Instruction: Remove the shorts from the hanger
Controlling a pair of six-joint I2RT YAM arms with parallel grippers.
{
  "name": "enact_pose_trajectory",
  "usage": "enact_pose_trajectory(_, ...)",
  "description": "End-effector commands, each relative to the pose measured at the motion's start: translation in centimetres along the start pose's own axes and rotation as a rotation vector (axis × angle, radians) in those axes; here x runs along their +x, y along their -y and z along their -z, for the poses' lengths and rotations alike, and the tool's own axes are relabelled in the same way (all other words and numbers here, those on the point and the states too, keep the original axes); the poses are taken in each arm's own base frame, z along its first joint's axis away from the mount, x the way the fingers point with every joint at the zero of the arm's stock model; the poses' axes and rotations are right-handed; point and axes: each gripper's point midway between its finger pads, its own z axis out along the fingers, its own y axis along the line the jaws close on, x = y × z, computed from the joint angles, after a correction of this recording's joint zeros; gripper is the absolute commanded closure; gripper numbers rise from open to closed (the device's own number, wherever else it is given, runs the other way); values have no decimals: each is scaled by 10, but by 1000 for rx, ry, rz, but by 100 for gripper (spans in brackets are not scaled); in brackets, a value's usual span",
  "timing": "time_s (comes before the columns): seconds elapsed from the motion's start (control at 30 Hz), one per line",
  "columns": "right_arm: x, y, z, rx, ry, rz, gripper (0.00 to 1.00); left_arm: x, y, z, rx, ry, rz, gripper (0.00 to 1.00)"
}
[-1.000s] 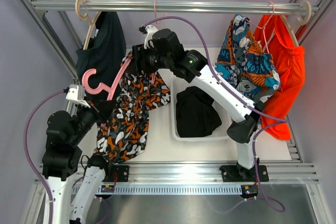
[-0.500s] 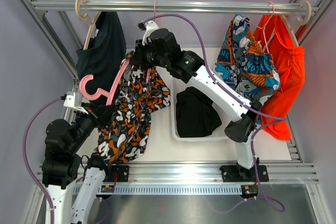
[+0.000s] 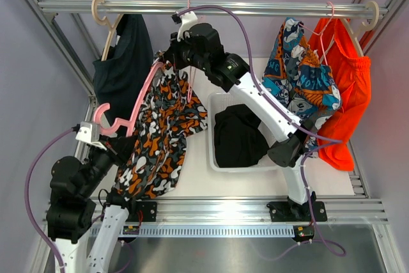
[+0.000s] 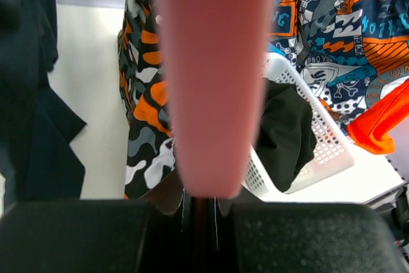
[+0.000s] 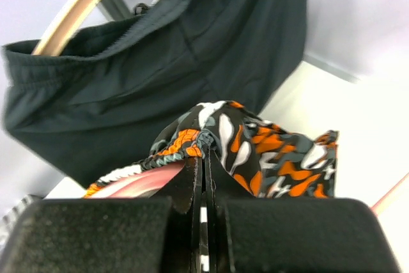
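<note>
The right claw (image 3: 167, 63) has gone up toward the metal rail (image 3: 268, 8) and closed on the camouflage shorts (image 3: 160, 139) above the white table (image 3: 192, 180). The shorts hang from the pink hanger (image 3: 137, 97). The claw's own camera shows it pinched tight on the waistband (the top view hides that). The left claw (image 4: 200, 199) squeezes the hanger, a big pink blur in its view. In the basket (image 3: 211, 126) lie black shorts (image 3: 238, 137).

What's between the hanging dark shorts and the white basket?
The camouflage shorts, draped from the pink hanger, hang between them; the top view shows it.
</note>
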Motion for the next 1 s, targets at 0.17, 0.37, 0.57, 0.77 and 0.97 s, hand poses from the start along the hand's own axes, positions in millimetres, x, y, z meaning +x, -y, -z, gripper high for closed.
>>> enact_pose_trajectory(0.17,-36,69,-8,157,131,87,100,-18,30,32,112,88,-83,100)
enact_pose_trajectory(0.37,21,15,-1,-186,-58,136,100,-62,29,9,100,246,-4,100)
enact_pose_trajectory(0.57,61,-33,38,-508,-186,277,100,-104,6,-15,2,422,112,100)
enact_pose_trajectory(0.77,85,-66,72,-658,-227,431,100,-136,-3,-37,-35,498,102,100)
enact_pose_trajectory(0.97,95,-66,87,-651,-227,526,100,-136,0,-46,-45,389,-20,100)
